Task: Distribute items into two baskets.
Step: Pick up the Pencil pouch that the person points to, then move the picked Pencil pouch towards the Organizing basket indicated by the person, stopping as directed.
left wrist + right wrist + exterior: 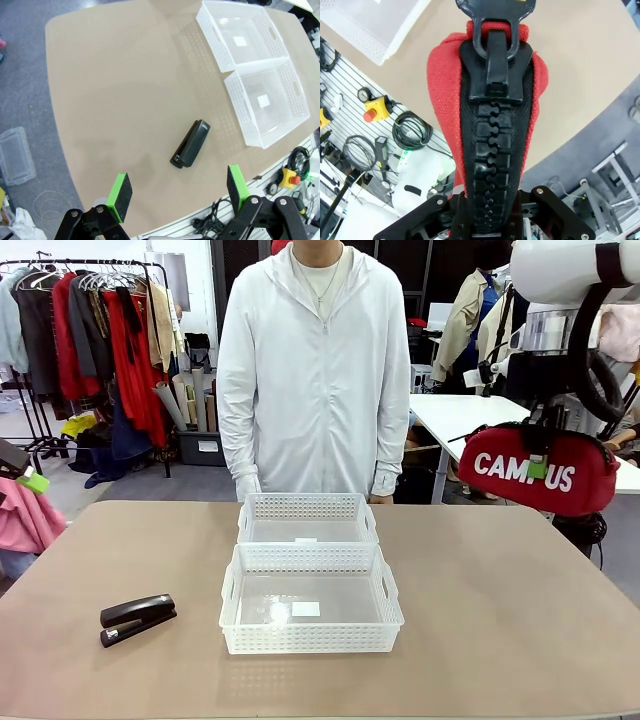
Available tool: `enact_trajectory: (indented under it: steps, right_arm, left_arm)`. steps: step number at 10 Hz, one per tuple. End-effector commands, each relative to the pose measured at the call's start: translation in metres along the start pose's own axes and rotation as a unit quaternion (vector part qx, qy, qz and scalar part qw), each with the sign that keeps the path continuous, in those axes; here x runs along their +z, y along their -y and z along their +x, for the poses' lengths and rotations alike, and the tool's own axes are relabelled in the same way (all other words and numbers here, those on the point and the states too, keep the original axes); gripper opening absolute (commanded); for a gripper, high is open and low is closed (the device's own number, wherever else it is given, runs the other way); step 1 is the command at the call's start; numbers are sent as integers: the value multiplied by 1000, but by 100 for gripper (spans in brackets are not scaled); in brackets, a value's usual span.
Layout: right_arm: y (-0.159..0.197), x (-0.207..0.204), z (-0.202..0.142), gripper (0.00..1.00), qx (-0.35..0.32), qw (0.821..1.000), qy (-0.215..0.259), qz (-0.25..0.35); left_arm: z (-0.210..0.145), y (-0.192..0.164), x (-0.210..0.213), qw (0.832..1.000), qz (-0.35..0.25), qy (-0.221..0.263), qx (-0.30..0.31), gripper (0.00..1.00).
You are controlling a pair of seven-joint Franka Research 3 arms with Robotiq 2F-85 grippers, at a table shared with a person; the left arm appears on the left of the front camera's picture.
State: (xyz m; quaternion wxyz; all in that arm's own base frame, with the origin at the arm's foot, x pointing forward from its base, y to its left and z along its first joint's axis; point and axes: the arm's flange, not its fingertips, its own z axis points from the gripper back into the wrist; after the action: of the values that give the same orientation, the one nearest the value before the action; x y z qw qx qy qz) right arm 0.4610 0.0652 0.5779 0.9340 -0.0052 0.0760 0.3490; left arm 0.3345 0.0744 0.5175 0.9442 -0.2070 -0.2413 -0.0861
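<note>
You have the right gripper clamped on the red pouch at the right edge of the front view, while the left gripper hangs spread wide above the black stapler, which lies at lower left, apart from the near basket and the far basket at centre.

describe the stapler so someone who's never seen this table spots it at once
Find the tan table with two white baskets in its middle. To the robot's left of the nearer basket, close to the robot's edge, lies the stapler. It is small, black and solid, unlike the white lattice baskets.
</note>
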Motion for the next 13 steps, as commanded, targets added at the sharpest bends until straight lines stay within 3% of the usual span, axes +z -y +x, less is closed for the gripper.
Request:
enact_trajectory:
  steps: [1, 13]
  right_arm:
    - [-1, 1, 2, 0, -14, 1000, 1, -4]
    - [-1, 1, 2, 0, -14, 1000, 1, -4]
  left_arm:
    - [-1, 0, 0, 1000, -5, 2, 0, 98]
    - [-1, 0, 0, 1000, -5, 2, 0, 98]
